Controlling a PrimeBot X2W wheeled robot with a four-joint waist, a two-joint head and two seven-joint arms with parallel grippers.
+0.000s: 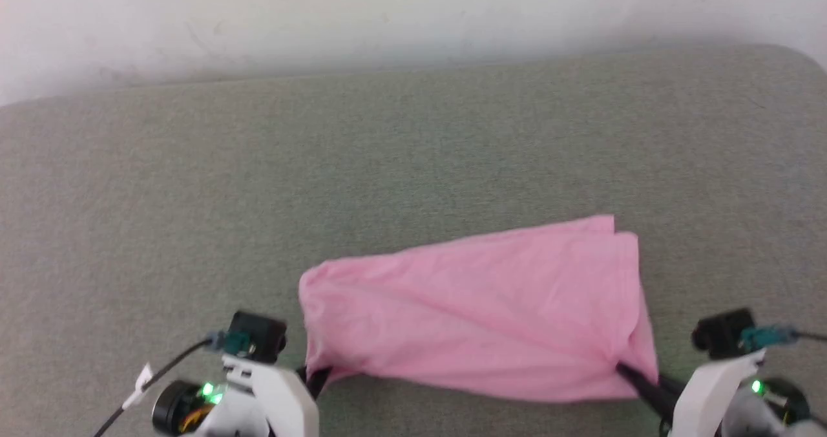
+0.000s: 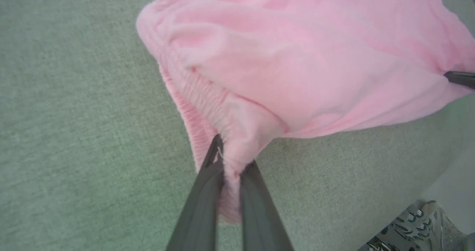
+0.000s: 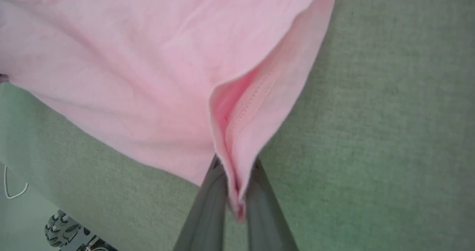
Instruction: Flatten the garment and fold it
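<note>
Head view: garment, thin soft pink fabric, creased, lying across grey-green woven cushion, at its near edge. My left gripper pinches its gathered, ribbed corner; my right gripper pinches its stitched hem corner.

The garment is light pink, thin and soft. In the head view it sits low in the frame, a little right of the middle. It is a wide shape, folded over on itself, lying on the grey-green cloth top. Its upper right corner shows two layers. Its bottom edge is pulled tight between two corners, and each corner is bunched to a point.

In the left wrist view the gathered hem looks ribbed and runs down to the bottom middle. In the right wrist view a stitched edge gapes open like a little pocket.
</note>
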